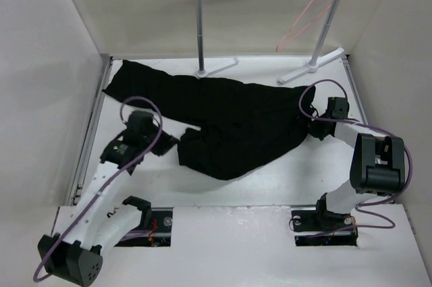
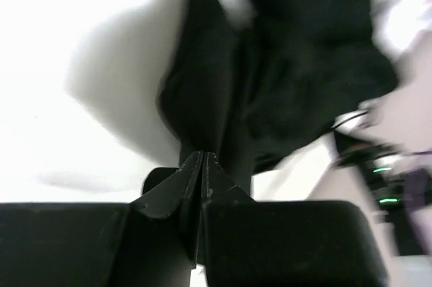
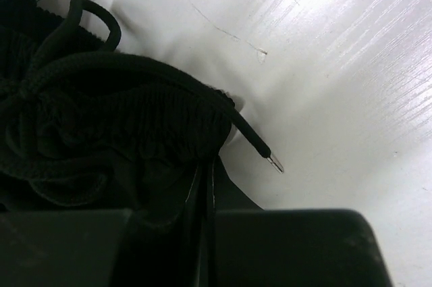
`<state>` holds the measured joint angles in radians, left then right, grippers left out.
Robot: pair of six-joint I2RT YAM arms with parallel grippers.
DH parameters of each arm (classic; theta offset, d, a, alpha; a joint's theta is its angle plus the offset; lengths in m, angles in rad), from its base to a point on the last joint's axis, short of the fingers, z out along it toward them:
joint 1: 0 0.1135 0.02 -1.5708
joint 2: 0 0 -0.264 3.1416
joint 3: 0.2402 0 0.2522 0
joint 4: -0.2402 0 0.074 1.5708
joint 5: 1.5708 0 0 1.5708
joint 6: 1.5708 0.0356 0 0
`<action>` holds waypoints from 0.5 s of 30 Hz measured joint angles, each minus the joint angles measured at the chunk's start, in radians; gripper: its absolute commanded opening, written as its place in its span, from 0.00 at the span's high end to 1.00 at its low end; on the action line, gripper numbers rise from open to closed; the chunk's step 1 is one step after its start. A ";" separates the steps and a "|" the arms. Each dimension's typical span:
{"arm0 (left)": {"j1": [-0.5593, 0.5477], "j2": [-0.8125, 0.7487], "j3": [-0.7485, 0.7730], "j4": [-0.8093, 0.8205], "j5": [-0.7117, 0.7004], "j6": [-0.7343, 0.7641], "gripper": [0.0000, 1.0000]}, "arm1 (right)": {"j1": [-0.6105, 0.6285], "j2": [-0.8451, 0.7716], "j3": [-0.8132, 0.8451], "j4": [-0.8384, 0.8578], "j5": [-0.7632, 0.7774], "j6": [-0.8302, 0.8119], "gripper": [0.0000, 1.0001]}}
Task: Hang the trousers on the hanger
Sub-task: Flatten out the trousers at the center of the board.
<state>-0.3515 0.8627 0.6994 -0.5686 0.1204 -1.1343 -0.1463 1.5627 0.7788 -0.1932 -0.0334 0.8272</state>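
The black trousers (image 1: 229, 121) lie spread across the white table, one leg reaching to the far left. My left gripper (image 1: 170, 142) is shut on a fold of the trousers (image 2: 202, 98) at their near left edge. My right gripper (image 1: 312, 127) is shut on the elastic waistband (image 3: 155, 121) at the trousers' right end, where a drawstring (image 3: 253, 142) with a metal tip hangs out. The pink-orange wire hanger (image 1: 307, 17) hangs from the right end of the rack's bar, far from both grippers.
The white-and-silver garment rack (image 1: 200, 23) stands at the back, its T-shaped feet (image 1: 312, 65) on the table. White walls enclose the left, right and back sides. My arm bases sit at the near edge.
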 measured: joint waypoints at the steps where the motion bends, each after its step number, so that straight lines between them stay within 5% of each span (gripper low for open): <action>1: 0.015 -0.016 0.072 -0.043 -0.027 0.010 1.00 | -0.002 0.000 0.000 0.000 0.000 0.005 0.99; 6: -0.062 0.018 0.494 -0.202 -0.208 0.072 1.00 | -0.005 -0.010 -0.011 0.010 -0.002 0.031 0.99; 12: -0.463 0.259 0.921 -0.339 -0.518 0.174 0.93 | -0.014 -0.018 -0.017 0.021 -0.006 0.044 0.98; 15: -0.575 0.428 1.000 -0.382 -0.602 0.206 0.80 | -0.022 -0.018 -0.017 0.022 -0.009 0.046 0.98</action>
<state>-0.9264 1.2911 1.6997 -0.9504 -0.4812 -0.9287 -0.1680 1.5448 0.7616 -0.1715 -0.0422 0.8730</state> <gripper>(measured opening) 0.122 0.074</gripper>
